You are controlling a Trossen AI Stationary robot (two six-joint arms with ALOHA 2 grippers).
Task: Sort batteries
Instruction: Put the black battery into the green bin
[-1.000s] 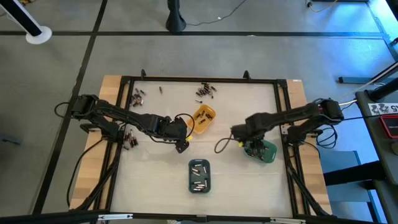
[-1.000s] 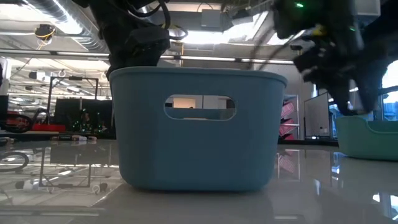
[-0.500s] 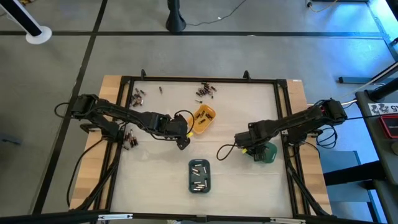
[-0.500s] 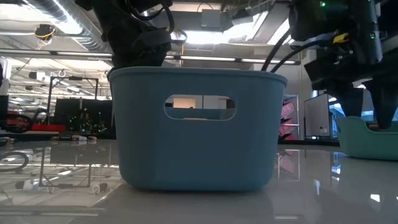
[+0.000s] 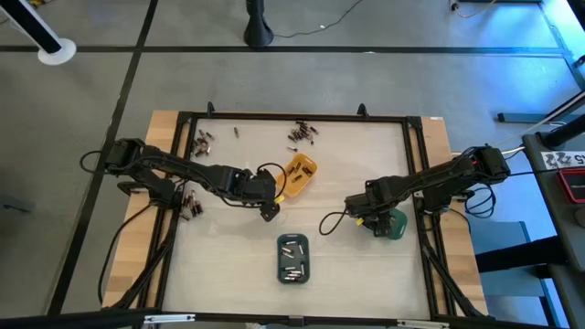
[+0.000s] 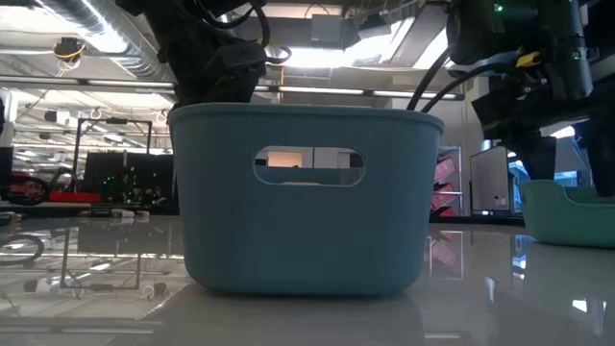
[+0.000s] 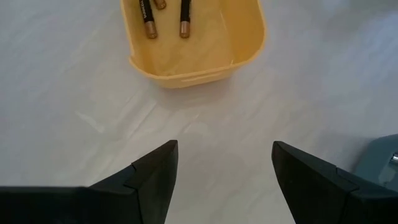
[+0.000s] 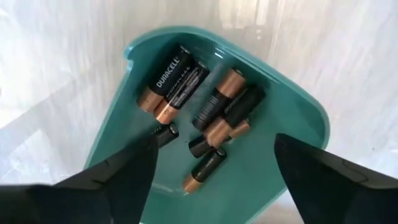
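At table left, my left gripper (image 5: 266, 212) stands parted and empty beside the orange tray (image 5: 299, 174). Loose batteries (image 5: 303, 132) lie at the far edge: small, rigid, smooth, likely to roll, so I would pinch mid-barrel. Rightward, my right gripper (image 5: 373, 217) gapes empty over the green tray (image 8: 261, 168).

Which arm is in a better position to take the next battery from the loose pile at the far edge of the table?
Probably the left. The left gripper, open and empty, sits beside the orange tray, nearer the loose batteries. The right gripper hangs open over the green tray.

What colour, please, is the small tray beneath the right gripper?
Teal green plastic tray, clearest in the right wrist view.
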